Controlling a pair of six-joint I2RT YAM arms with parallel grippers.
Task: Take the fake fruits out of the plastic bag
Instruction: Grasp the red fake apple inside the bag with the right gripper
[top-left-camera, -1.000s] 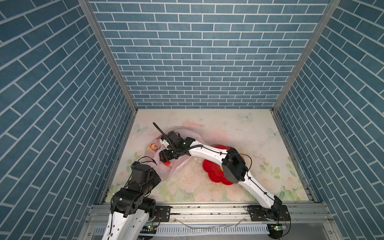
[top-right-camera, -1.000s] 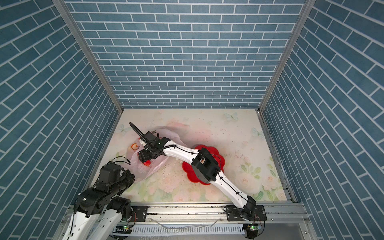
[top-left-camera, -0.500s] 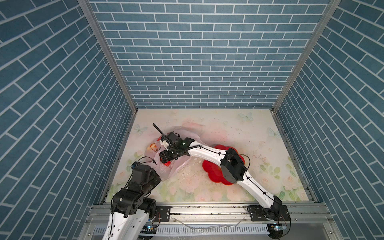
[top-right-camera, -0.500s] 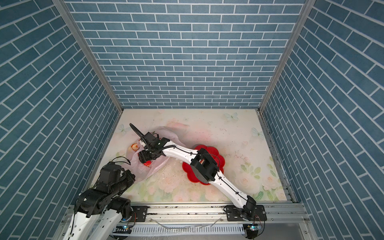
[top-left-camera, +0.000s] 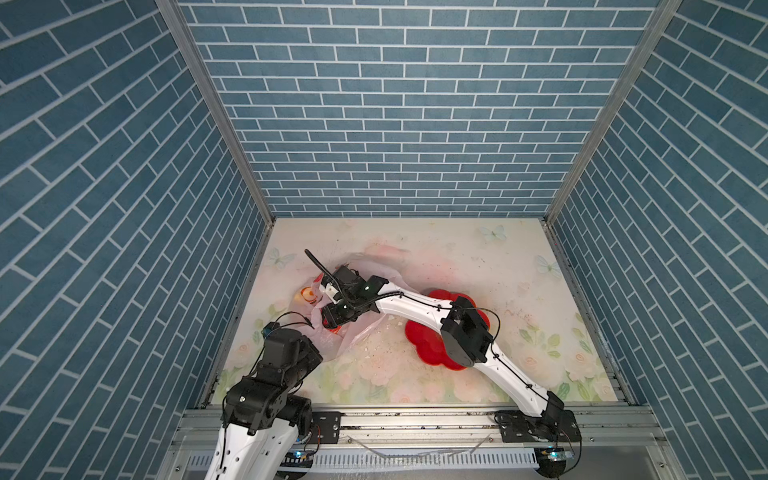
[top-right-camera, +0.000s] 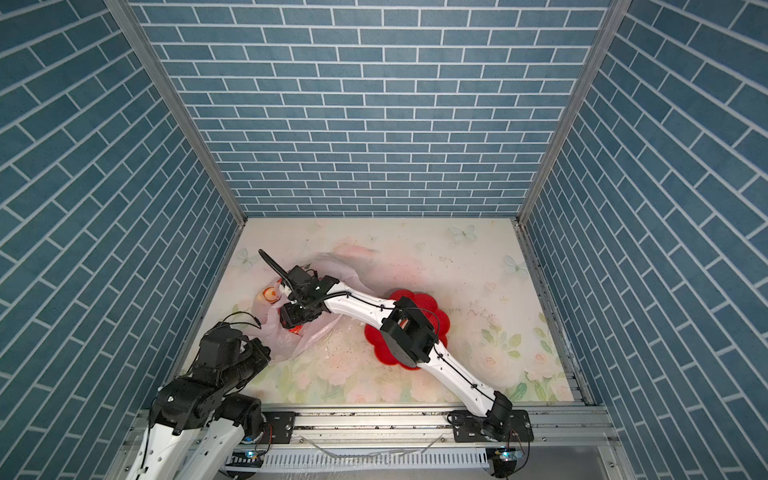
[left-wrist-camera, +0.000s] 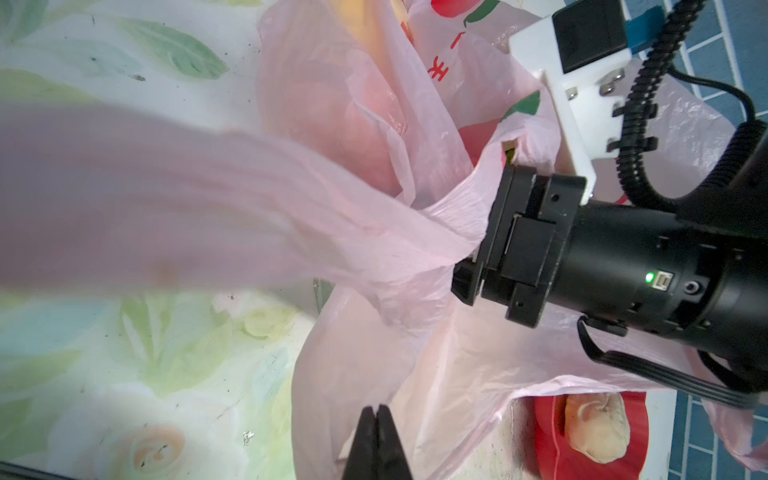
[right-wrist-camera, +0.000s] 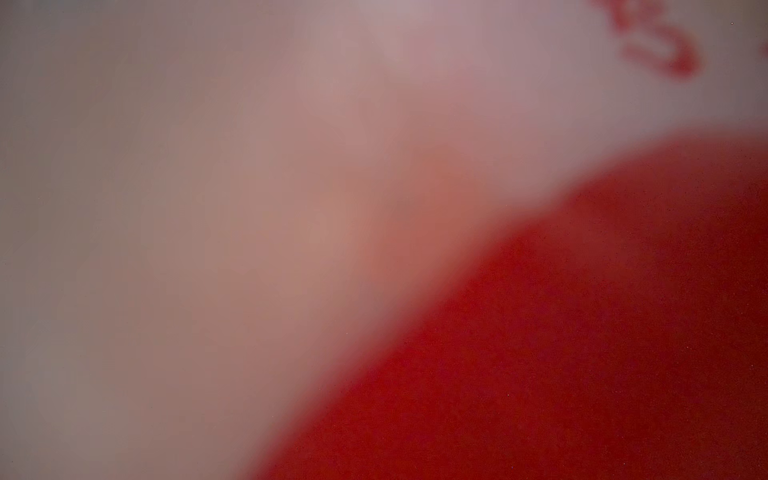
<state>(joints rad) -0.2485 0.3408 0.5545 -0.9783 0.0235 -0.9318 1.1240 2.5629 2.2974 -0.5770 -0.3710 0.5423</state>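
Pale-pink plastic bag (left-wrist-camera: 353, 208) lies crumpled; one cream fruit (left-wrist-camera: 598, 428) sits outside.

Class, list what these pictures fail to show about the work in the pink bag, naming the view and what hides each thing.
- Right gripper: left wrist view, the plastic bag covers its fingers; open or shut unknown.
- Right wrist view: blurred pink film and a red shape; nothing identifiable.
- Fake fruits inside the bag: both top views, too small and veiled to count.
- Left gripper: cut by the picture's edge; shut, film pinch unclear.
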